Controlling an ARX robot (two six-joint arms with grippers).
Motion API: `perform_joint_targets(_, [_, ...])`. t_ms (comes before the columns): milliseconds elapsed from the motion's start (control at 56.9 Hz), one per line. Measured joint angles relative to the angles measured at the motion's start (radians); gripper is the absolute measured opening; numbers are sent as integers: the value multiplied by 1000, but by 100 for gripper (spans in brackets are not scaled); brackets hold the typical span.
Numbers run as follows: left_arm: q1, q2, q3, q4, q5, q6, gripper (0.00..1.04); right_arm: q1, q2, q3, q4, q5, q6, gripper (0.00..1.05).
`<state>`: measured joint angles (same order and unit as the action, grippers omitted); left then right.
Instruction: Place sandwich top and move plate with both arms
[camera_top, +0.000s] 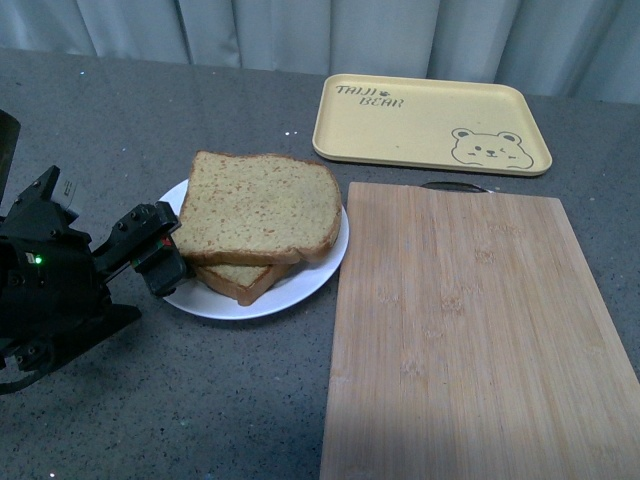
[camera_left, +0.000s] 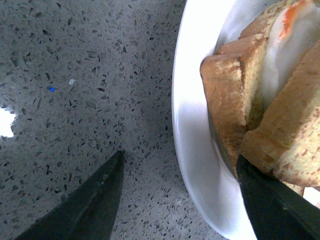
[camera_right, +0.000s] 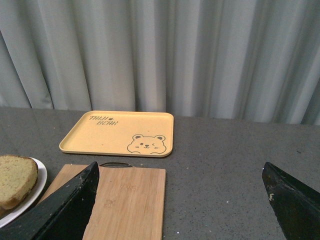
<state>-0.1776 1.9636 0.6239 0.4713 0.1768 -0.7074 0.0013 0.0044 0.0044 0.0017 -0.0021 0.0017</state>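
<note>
White round plate (camera_top: 250, 303) rim lies between the open left gripper (camera_top: 172, 260) jaws; pinch rim only, sparing the tan speckled top slice (camera_top: 260, 205); right gripper (camera_right: 180, 210) gapes, idle.

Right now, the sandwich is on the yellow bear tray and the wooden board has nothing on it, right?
No, the sandwich is on the white plate, not the yellow bear tray; the front view shows it. The wooden board does have nothing on it.

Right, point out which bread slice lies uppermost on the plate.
The big plain sandwich top, flat across the white plate; the other slice only shows a corner from beneath it at the near edge.
</note>
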Motion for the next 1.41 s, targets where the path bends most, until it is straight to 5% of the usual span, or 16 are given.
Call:
perform_joint_targets(457, [33, 24, 31, 63, 107, -119, 5, 0, 0, 0, 0, 0, 0, 95])
perform_joint_targets(967, [49, -38, -73, 482, 267, -467, 4, 0, 0, 0, 0, 0, 0, 95])
perform_joint_targets(1248, [-89, 36, 154, 371, 139, -576, 4, 0, 0, 0, 0, 0, 0, 95])
perform_joint_targets(1407, [-182, 202, 443, 233, 40, -613, 4, 0, 0, 0, 0, 0, 0, 95])
